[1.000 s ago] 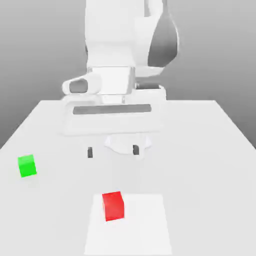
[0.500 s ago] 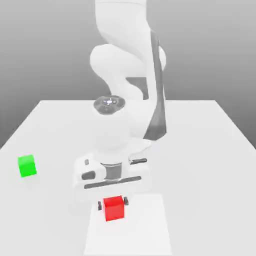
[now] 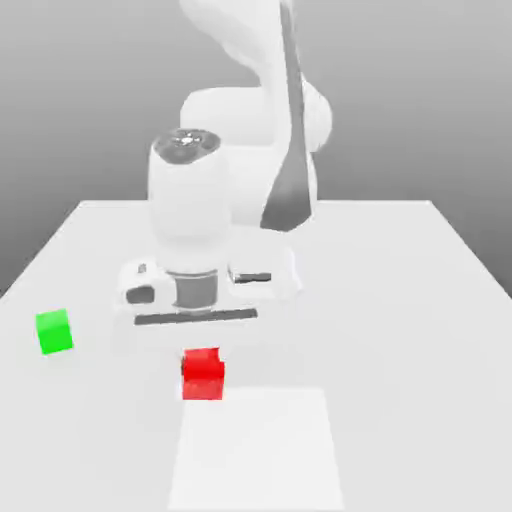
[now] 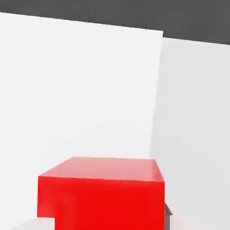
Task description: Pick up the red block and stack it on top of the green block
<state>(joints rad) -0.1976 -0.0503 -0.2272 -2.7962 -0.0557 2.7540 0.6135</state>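
The red block point(image 3: 203, 375) hangs a little above the white table point(image 3: 400, 290), just under the arm's hand, with my gripper point(image 3: 203, 353) shut on it. In the hand view the red block point(image 4: 102, 192) is close up between the jaws, and a dark fingertip point(image 4: 167, 214) peeks out beside it. The green block point(image 3: 54, 331) rests on the table near its edge on the exterior view's left, well apart from the red block.
A brighter white square patch point(image 3: 255, 450) lies on the table at the front, below and slightly to the right of the held block. The arm's white body point(image 3: 250, 130) rises behind the hand.
The hand came down over the red block, shut on it, then lifted it off the bright patch and carried it slightly toward the exterior view's left.
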